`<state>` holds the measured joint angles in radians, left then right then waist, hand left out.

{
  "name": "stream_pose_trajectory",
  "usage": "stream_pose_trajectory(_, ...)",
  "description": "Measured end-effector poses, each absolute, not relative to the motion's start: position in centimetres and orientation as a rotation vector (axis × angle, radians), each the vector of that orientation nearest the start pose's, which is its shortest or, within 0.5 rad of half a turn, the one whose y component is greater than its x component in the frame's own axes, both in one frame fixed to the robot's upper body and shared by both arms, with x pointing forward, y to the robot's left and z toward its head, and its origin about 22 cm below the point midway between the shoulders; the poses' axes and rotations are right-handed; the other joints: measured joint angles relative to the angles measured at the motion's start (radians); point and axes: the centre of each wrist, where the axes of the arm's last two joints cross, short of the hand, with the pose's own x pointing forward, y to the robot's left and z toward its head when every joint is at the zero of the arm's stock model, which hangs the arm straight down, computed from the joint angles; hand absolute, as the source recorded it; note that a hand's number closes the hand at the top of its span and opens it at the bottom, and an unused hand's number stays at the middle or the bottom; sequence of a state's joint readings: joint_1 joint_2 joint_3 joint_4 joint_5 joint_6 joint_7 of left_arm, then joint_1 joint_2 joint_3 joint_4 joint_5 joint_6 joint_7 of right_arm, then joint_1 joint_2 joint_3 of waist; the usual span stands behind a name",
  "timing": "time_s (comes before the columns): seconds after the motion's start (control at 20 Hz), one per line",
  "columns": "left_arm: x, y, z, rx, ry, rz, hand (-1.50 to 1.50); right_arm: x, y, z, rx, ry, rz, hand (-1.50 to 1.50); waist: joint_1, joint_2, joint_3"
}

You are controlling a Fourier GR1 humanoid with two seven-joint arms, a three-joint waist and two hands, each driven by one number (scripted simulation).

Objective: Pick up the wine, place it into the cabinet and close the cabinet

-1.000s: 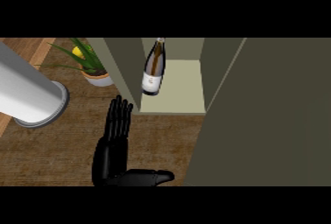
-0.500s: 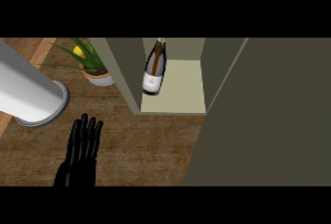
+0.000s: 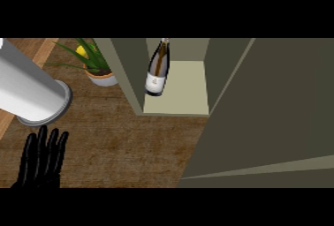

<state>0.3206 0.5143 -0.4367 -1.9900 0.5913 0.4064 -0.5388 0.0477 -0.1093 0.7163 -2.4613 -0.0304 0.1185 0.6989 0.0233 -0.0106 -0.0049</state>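
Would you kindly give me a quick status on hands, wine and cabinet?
Left hand open, low over the counter; right hand out of view. Wine bottle upright inside cabinet. Cabinet door open, nothing blocking it.

Brown wood-grain table (image 3: 124,132). Potted green plant (image 3: 96,70) with a yellow bit at back left, standing on the table. Even light, soft shadows.
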Motion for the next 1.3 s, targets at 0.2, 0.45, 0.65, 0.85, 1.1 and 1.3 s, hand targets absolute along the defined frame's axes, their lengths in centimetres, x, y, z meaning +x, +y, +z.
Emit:
stream_pose_trajectory(0.2,13.9,25.7,4.7,-0.138,-1.915,0.209,-1.50,11.5,-11.7,18.1,0.627,-1.606,0.716,1.50,0.008,0.000,-0.001)
stream_pose_trajectory(0.45,13.7,28.3,5.5,-0.148,-1.922,0.211,-1.50,12.0,-9.6,18.6,0.649,-1.639,0.708,1.50,0.019,0.004,-0.001)
stream_pose_trajectory(0.65,13.7,29.9,6.1,-0.169,-1.924,0.195,-1.50,13.1,-8.1,19.5,0.661,-1.670,0.718,1.50,0.030,0.007,-0.001)
stream_pose_trajectory(0.85,13.7,31.6,6.6,-0.181,-1.934,0.171,-1.50,15.1,-4.9,20.5,0.673,-1.675,0.711,1.50,0.040,0.009,-0.001)
stream_pose_trajectory(1.1,13.8,33.3,7.5,-0.209,-1.949,0.164,-1.50,18.5,-0.9,22.2,0.643,-1.660,0.711,1.50,0.056,0.012,0.000)
stream_pose_trajectory(1.3,14.1,34.8,8.3,-0.217,-1.956,0.159,-1.50,21.6,1.7,24.0,0.620,-1.662,0.718,1.50,0.059,0.016,0.001)
